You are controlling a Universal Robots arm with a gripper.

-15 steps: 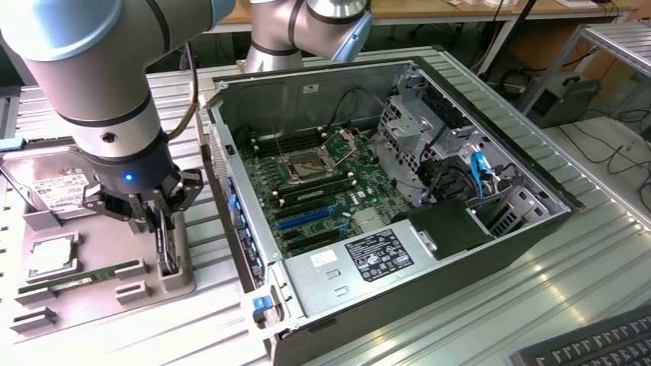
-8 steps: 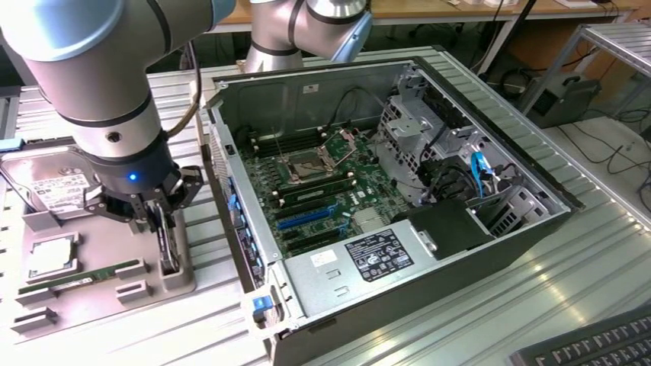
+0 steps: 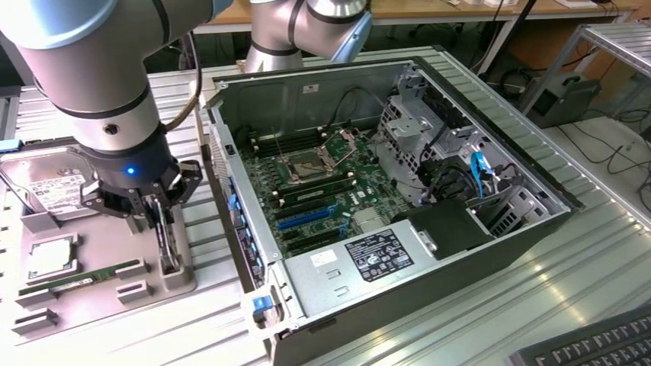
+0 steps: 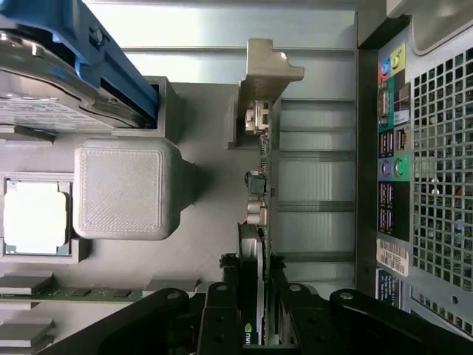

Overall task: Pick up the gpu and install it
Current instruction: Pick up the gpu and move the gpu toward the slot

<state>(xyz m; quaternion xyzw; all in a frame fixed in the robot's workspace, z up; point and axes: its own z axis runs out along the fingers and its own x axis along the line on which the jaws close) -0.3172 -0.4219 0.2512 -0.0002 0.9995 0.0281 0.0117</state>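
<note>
Grey and black along its thin edge, the gpu [image 4: 259, 185] stands upright on its long side in a slot of the grey holder tray [image 4: 199, 222], at the lower part of the exterior view's left. Small metal components stud the edge you see, and a pale, stepped metal bracket caps the far end.

Your gripper [image 4: 253, 292] comes straight down over the card, its black fingers [image 4: 222, 310] pressed against both faces and pinching it near one end. In the exterior view the gripper [image 3: 161, 221] hangs under a blue status light, with the gpu [image 3: 171, 255] seated in the tray [image 3: 61, 293].

You are in the pick-up step, by my judgement: the card is grasped but not lifted. That calls for a square, firm hold, since the board is thin and balanced on edge.

Around it, the tray is matte, layered plastic with blocky, rounded posts. It also carries a silver hard drive [image 3: 46, 183], a square processor [image 3: 51, 259] and a long memory stick [image 3: 81, 276]. To the exterior view's right lies the open computer case [image 3: 295, 91], its green motherboard [image 3: 325, 191] exposed.
</note>
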